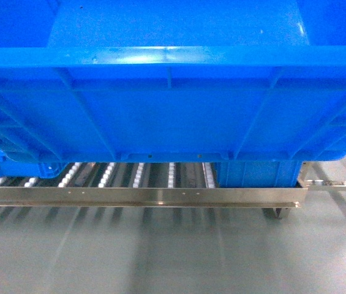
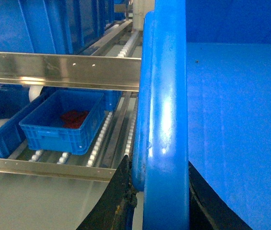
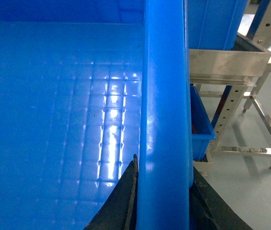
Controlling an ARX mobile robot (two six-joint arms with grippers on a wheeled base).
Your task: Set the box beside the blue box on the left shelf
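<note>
Box carried crosswise, rim clamped by left hand and right hand; roller shelf front edge just below, ahead.

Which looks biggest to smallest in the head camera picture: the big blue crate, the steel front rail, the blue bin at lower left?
1. Big blue crate, because it is nearest the camera.
2. Steel front rail.
3. Blue bin, mostly hidden.
</note>
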